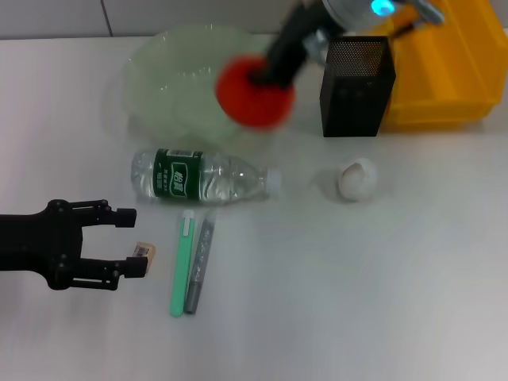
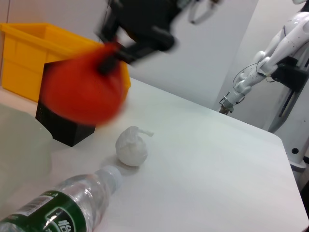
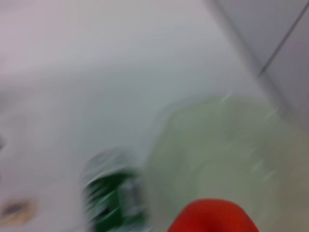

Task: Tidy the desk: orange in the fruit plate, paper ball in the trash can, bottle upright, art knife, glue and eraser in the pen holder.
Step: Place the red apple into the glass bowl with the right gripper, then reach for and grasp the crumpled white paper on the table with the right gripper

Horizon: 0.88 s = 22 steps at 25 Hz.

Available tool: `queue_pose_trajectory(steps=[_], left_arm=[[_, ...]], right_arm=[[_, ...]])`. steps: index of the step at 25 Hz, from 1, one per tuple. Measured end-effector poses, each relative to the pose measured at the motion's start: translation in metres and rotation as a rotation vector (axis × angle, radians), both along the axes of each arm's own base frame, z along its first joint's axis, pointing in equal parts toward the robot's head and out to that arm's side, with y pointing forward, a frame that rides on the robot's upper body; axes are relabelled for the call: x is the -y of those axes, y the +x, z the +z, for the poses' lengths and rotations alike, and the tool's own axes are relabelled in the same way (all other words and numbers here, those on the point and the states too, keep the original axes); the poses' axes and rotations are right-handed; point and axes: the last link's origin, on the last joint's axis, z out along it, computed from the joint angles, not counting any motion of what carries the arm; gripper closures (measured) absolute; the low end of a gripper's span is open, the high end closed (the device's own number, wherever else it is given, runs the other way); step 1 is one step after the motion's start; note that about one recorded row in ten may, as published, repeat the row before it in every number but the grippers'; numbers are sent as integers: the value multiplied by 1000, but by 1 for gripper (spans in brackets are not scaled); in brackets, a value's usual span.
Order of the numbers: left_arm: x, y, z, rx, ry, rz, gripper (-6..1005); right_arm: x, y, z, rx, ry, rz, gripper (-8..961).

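My right gripper (image 1: 270,75) is shut on the orange (image 1: 254,91) and holds it in the air over the right rim of the pale-green fruit plate (image 1: 171,75); the orange also shows in the left wrist view (image 2: 82,89) and the right wrist view (image 3: 212,217). My left gripper (image 1: 135,242) is open low at the left, its fingertips beside the tan eraser (image 1: 145,252). The bottle (image 1: 202,176) lies on its side. The green art knife (image 1: 182,262) and grey glue stick (image 1: 200,266) lie side by side below it. The paper ball (image 1: 357,179) lies in front of the black pen holder (image 1: 355,86).
The yellow trash can (image 1: 444,71) stands at the back right, just behind the pen holder. The white desk (image 1: 357,302) stretches bare at the front right. Another robot (image 2: 270,53) stands beyond the desk's far edge in the left wrist view.
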Motion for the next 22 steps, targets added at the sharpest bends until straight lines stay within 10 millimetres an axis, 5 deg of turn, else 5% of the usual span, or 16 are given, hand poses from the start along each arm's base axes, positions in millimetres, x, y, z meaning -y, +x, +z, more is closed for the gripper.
queue_pose_trajectory(steps=[8, 15, 22], left_arm=[[-1, 2, -3, 5, -1, -2, 152], [0, 3, -5, 9, -4, 4, 152], [0, 2, -5, 8, -3, 7, 152]], right_arm=[[-33, -6, -37, -36, 186, 171, 830], [-42, -3, -57, -66, 230, 207, 828], [-42, -4, -57, -69, 231, 209, 574]])
